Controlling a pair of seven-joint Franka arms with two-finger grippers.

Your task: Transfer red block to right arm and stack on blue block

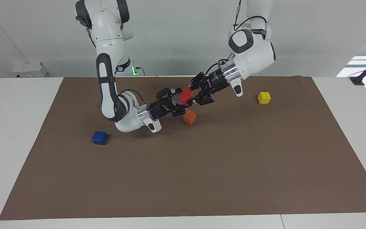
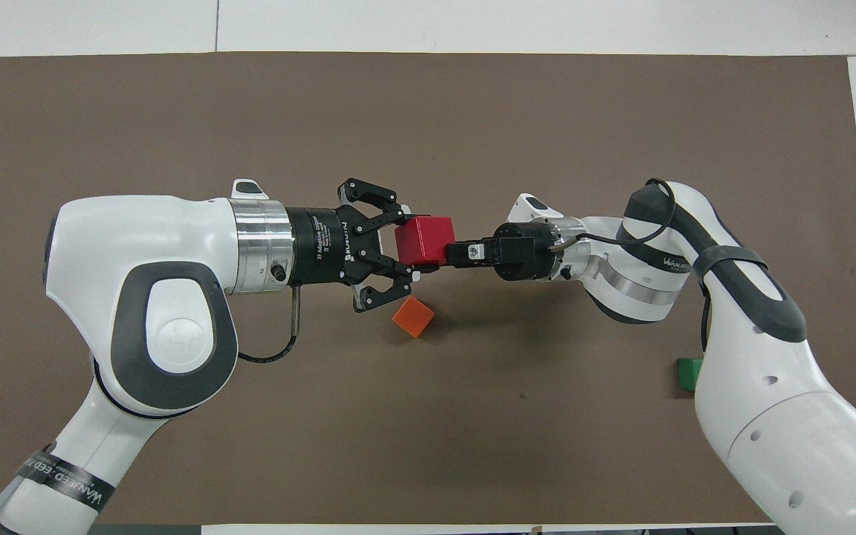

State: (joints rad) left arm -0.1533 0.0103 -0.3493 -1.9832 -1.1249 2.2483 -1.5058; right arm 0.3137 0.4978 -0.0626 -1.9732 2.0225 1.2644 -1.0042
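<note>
The red block [image 1: 186, 96] [image 2: 424, 238] hangs in the air over the middle of the brown mat, with my left gripper [image 1: 190, 95] [image 2: 407, 244] shut on it. My right gripper [image 1: 178, 101] [image 2: 452, 253] meets it from the right arm's end; it is open, with a finger on either side of the block's free end. The blue block [image 1: 99, 137] lies on the mat toward the right arm's end, farther from the robots than the right arm's elbow. The overhead view does not show it.
An orange block [image 1: 189, 117] [image 2: 413, 316] lies on the mat [image 1: 202, 175] just below the two grippers. A yellow block [image 1: 264, 97] sits toward the left arm's end. A green block [image 2: 688, 371] peeks out beside the right arm's forearm.
</note>
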